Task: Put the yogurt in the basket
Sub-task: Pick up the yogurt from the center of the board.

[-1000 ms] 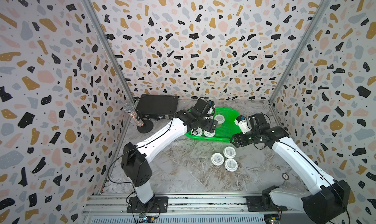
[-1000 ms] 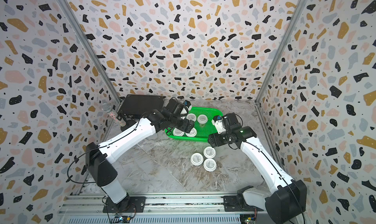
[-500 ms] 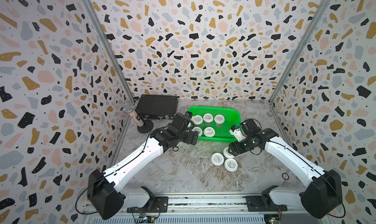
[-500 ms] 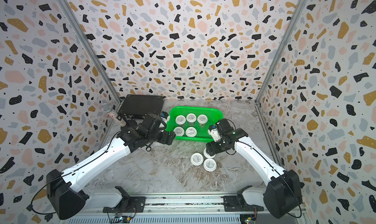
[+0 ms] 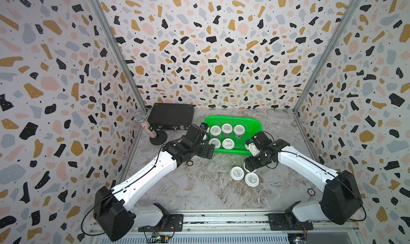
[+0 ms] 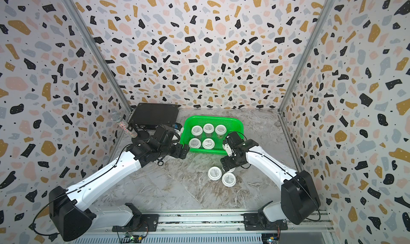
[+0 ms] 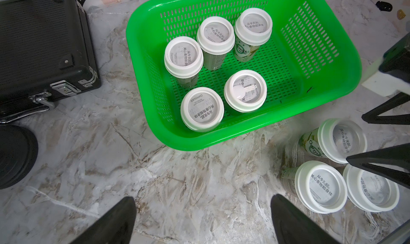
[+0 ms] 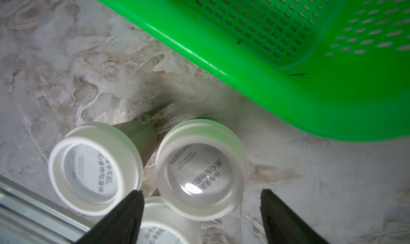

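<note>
While five yogurt cups stand upright inside the green basket, three more stand outside it on the table.
The three loose cups are bunched close together near the basket's front rim. The right fingers hang spread wide over the cup nearest the basket, one on each side of its lid and clear of it. The left fingers are wide apart too and empty, above bare table by the basket's front corner, near the black case.
</note>
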{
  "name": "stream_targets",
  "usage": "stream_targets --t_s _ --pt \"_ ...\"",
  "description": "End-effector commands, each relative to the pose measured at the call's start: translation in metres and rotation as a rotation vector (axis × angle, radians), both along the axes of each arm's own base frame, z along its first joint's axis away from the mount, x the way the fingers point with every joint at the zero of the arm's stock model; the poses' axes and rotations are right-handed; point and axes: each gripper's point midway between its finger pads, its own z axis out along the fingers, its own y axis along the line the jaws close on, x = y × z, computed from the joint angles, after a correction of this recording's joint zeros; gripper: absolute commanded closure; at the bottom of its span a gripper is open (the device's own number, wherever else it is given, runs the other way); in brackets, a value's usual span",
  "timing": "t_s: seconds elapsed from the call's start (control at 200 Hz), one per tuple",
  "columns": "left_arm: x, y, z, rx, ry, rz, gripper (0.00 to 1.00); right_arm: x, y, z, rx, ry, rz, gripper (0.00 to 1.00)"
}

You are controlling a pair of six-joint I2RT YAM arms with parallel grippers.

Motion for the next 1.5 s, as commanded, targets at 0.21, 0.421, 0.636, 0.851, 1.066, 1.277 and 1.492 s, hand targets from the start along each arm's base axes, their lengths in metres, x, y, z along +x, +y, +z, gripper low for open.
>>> stream_targets --t_s 0.21,0.421,0.636,0.851,1.066,1.277,1.492 --pt "0.006 0.002 0.004 0.011 -0.030 0.002 0.02 0.016 0.006 0.007 -0.013 -0.040 -0.024 0.17" --pt "0.007 0.003 0.003 0.017 -0.029 0.008 0.02 0.013 0.010 0.004 0.000 -0.017 -0.015 0.19" --pt "0.008 0.004 0.002 0.021 -0.029 0.012 0.02 0.008 0.009 -0.002 -0.007 0.009 -0.007 0.20" --pt "0.009 0.004 0.003 0.021 -0.031 0.013 0.02 0.008 0.008 -0.005 -0.020 0.014 -0.011 0.26" --pt "0.009 0.005 0.001 0.025 -0.029 0.015 0.02 0.006 0.005 -0.005 -0.031 0.024 -0.011 0.32" --pt "0.009 0.006 0.002 0.024 -0.030 0.018 0.02 0.006 0.011 0.025 0.041 -0.042 0.004 0.33" --pt "0.009 0.006 0.001 0.026 -0.027 0.016 0.02 0.005 0.025 0.073 0.172 -0.126 0.046 0.33"
